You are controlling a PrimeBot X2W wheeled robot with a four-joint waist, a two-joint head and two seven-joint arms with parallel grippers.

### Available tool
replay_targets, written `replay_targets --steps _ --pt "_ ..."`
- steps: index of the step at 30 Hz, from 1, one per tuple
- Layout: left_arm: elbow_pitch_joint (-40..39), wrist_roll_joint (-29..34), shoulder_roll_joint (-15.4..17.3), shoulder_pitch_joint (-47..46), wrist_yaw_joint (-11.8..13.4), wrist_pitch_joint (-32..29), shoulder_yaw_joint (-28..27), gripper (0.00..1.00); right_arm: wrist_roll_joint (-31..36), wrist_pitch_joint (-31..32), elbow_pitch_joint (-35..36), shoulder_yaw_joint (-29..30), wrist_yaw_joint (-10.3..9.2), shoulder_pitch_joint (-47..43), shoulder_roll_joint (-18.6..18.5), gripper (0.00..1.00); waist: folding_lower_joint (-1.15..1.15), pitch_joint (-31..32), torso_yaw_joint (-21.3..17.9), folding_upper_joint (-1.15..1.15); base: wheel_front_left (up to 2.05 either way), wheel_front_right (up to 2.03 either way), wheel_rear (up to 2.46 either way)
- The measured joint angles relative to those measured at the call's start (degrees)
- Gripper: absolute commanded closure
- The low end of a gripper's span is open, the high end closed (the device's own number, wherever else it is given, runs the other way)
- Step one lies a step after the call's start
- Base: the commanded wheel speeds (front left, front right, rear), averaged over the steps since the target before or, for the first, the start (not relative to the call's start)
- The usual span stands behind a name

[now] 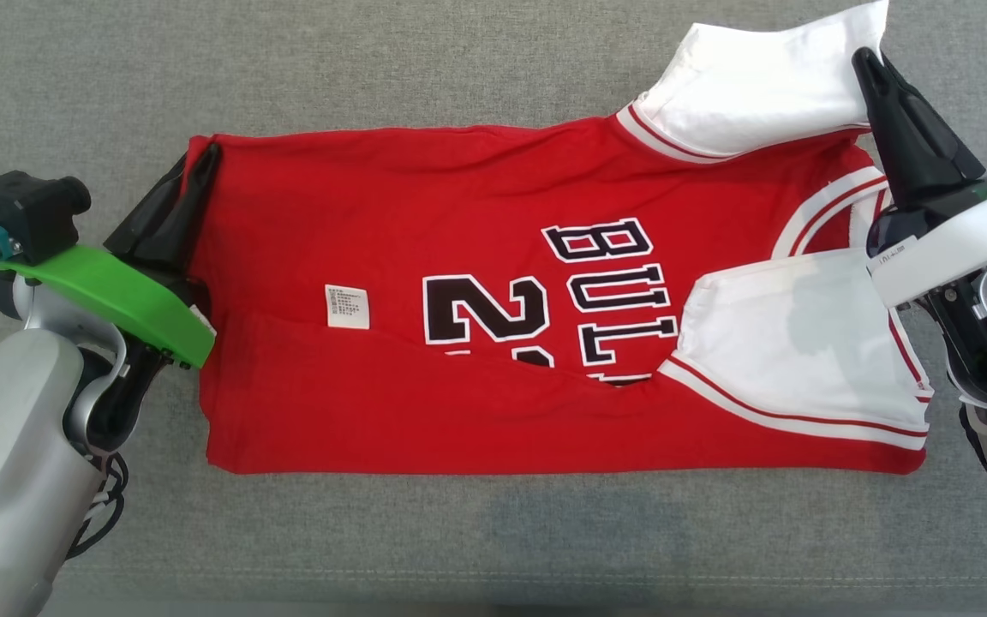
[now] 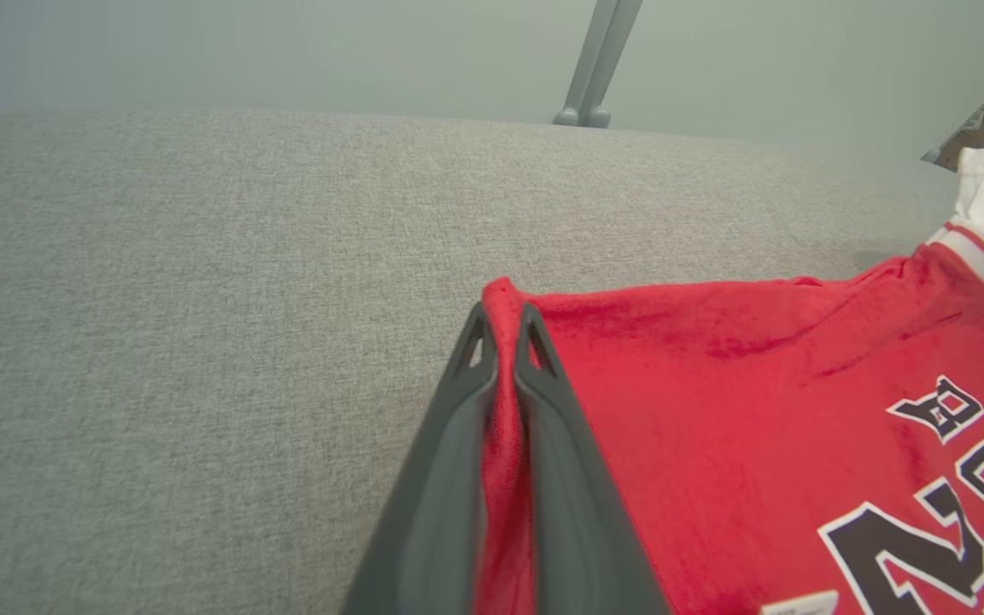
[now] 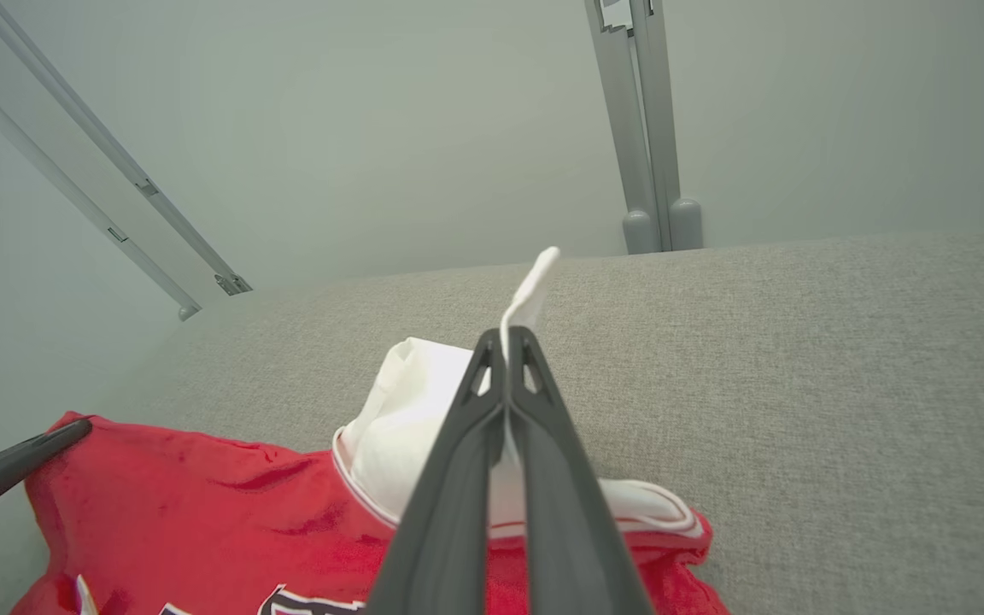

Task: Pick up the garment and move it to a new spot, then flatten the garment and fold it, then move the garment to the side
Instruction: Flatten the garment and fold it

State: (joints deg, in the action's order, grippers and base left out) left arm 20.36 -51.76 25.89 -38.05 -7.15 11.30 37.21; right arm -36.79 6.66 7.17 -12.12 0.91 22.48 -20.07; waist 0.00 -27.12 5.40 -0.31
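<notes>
The garment (image 1: pixel 476 360), a red jersey with short white sleeves and black white-outlined lettering, lies spread on the grey cushion, its near long edge folded up over the number. The white sleeves sit at its right end. My left gripper (image 1: pixel 209 152) is shut on the jersey's far left corner (image 2: pixel 505 312), red cloth pinched between the two fingers. At the far right, my right gripper (image 1: pixel 866 58) is shut on one white sleeve, a strip of white cloth sticking out past its fingertips (image 3: pixel 492 342).
The grey fabric cushion (image 1: pixel 459 68) stretches all around the jersey. Grey metal posts (image 3: pixel 650 171) stand behind its far edge against a pale wall. A small white care label (image 1: pixel 347 306) lies on the red cloth.
</notes>
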Motion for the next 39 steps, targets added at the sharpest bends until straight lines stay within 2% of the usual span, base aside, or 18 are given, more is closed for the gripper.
replay_targets --steps 15,22,27,39 --pt "-0.7 1.7 2.3 3.1 0.0 2.0 3.7 1.00 0.1 -1.1 1.4 -1.1 0.00 -5.4 0.2 1.00 0.00 1.9 -0.1 0.00 0.00 0.00 0.00" --pt "-0.4 1.8 2.8 5.9 0.0 2.5 3.6 1.00 0.1 -2.1 2.0 -1.8 -0.08 -9.4 0.8 1.00 0.00 3.7 -0.2 0.00 0.00 0.00 0.00" --pt "-0.4 1.2 2.1 8.8 0.0 2.9 2.1 1.00 -0.1 -3.2 3.3 -1.4 -1.51 -13.7 2.2 1.00 0.00 5.4 -0.5 0.00 0.00 0.00 0.00" --pt "-0.5 0.9 2.0 11.5 0.0 3.0 -1.0 1.00 -0.1 -5.4 4.8 -1.8 -2.93 -19.6 4.1 1.00 0.00 5.9 -1.3 0.00 0.00 0.00 0.00"
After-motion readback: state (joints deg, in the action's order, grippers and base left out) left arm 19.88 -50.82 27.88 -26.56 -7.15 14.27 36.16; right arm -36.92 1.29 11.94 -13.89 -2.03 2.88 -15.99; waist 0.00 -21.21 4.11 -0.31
